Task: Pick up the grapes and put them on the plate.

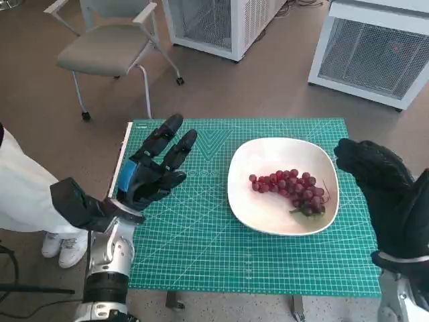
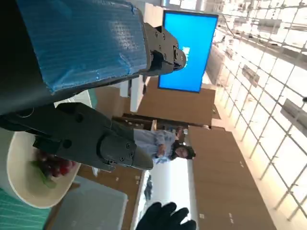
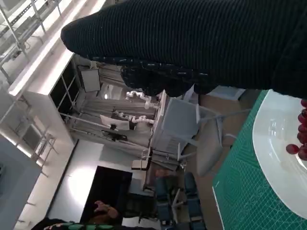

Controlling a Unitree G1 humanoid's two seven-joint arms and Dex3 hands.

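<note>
Grapes (image 1: 289, 188) lie on plate (image 1: 281, 221), toward its 3 o'clock side; task looks complete. Left hand (image 1: 153, 173) empty, fingers spread, at plate's 9 o'clock. Right hand (image 1: 382, 184) empty, just off plate's 3 o'clock. Bunch likely light, soft, bruisable; best lifted by stem.

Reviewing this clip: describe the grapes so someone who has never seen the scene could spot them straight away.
On the green cutting mat covering the small table sits one white plate, toward the robot's right. The grapes lie on that plate: a small bunch of red grapes with a greenish stem end, between the open left hand and the gloved right hand. They are the only red thing on the mat.
</note>
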